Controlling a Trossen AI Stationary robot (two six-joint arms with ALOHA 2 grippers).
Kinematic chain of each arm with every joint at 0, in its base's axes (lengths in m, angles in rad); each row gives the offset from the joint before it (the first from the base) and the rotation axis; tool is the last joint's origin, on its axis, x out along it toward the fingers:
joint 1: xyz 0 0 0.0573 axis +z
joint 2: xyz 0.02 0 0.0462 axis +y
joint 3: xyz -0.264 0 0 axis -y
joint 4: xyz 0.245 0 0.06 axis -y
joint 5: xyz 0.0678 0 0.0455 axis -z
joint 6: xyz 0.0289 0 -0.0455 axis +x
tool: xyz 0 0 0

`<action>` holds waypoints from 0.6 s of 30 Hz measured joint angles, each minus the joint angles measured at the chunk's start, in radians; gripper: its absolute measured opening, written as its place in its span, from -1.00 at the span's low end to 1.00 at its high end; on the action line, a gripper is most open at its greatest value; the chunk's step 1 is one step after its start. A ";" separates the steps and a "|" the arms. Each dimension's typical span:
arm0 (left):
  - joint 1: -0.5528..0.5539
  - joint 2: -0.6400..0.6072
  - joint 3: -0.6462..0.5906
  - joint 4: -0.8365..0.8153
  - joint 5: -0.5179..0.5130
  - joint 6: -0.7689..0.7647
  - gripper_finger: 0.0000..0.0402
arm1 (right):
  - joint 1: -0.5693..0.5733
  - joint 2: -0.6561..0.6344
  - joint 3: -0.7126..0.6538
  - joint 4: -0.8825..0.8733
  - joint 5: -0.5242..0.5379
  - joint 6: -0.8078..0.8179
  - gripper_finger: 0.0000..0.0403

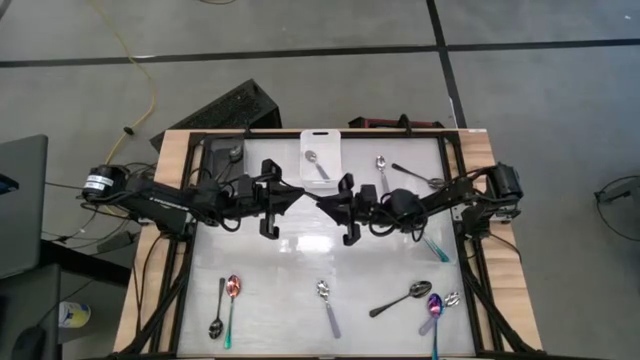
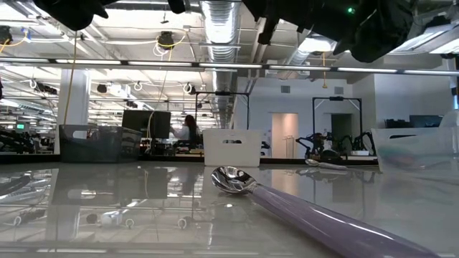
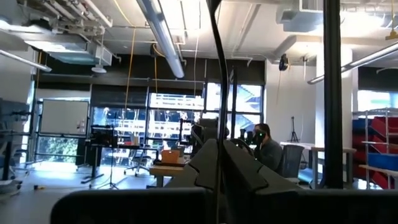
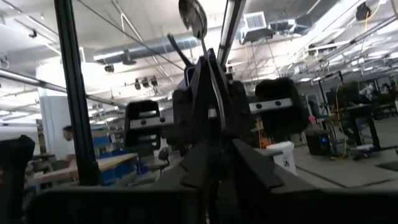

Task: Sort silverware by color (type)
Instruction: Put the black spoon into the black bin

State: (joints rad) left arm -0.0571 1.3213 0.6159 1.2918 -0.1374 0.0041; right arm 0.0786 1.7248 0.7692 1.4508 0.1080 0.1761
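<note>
Handover in mid-air, above table middle; black spoon [image 4: 194,18] lengthwise between both; left gripper [image 1: 300,195] pinches it; right gripper [image 1: 322,200] touching, grip unclear.

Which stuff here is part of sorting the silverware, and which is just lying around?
Job: black spoon in left gripper; black spoon, rainbow spoon on table; white bin.
Lying about: yellow cable, black crate on the floor.
</note>
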 joint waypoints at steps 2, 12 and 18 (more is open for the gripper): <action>0.000 0.000 0.000 -0.029 -0.002 -0.010 -1.00 | -0.003 0.000 0.000 -0.018 -0.001 0.000 -0.43; 0.097 -0.289 0.055 -0.902 -0.075 -0.165 -1.00 | -0.033 -0.062 -0.006 -0.347 -0.098 0.003 0.18; 0.294 -0.412 0.274 -1.828 -0.341 -0.320 -1.00 | -0.024 -0.095 -0.005 -0.614 -0.124 0.001 0.23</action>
State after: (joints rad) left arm 0.2368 0.9090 0.8894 -0.5363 -0.4784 -0.3157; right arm 0.0545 1.6303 0.7643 0.8367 -0.0157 0.1768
